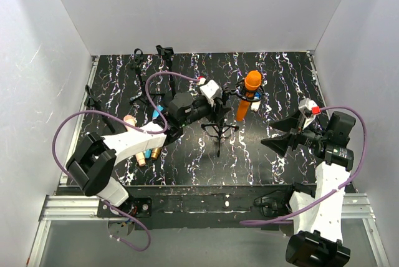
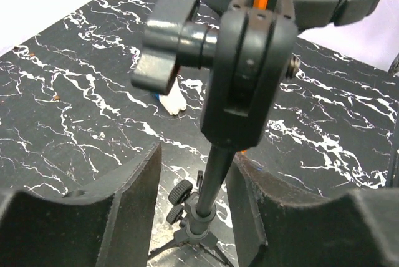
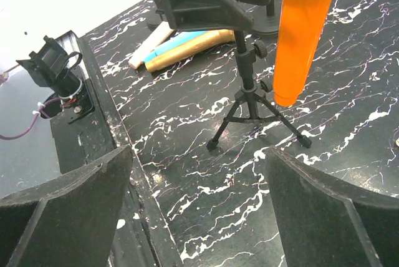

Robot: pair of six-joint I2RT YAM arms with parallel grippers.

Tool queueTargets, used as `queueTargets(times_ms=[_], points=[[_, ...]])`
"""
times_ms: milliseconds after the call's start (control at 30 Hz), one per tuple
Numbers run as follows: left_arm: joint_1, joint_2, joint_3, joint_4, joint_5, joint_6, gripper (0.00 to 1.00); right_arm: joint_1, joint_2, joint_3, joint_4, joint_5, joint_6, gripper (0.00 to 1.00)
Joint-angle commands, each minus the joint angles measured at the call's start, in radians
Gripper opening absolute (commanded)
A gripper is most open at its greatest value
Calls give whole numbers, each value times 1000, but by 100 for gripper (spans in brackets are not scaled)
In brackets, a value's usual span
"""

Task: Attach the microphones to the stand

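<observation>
Orange microphone (image 1: 252, 89) seated head-up in the ring clip (image 2: 355, 2) at the top of a small black tripod stand (image 3: 249, 101) near the middle of the black marbled table (image 1: 280, 80), lower end hanging free beside the pole, clear of the tabletop. Three others lying flat and close together on the table to the left of the stand, partly under the left arm: pale pink-beige microphone (image 3: 149, 43), light blue microphone (image 3: 177, 43) and gold microphone (image 3: 193, 53), side by side. Left gripper (image 2: 196, 158) parted around the stand's pole just below the knobbed joint, one finger (image 2: 124, 198) plainly off the pole, the other close against it; contact on that side impossible to tell. Right gripper (image 1: 267, 135) spread wide and holding nothing, low over the table to the right of the stand, well apart from it, facing the tripod legs. Small white-and-blue block (image 2: 173, 101) on the table beyond the pole. Further black stands (image 1: 163, 55) grouped toward the table's far left corner.
</observation>
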Motion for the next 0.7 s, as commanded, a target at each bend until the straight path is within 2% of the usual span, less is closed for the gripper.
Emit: queueTargets(times_ms=[0,233,300,333,500,667], points=[[2,11,48,39,-1,4,41,-3,-11,7,5,-9,-22,94],[2,24,76,14,23,10,15,-4,-17,7,2,-11,-27,94],[4,29,87,8,39,15,2,-4,-17,9,0,-11,-28,94],[4,34,93,5,46,18,0,-3,-17,9,-1,-12,-30,94],[9,61,139,31,37,21,0,-3,-19,9,-4,-12,-33,94],[45,165,292,5,50,49,0,-4,-20,9,-6,-17,-34,94]])
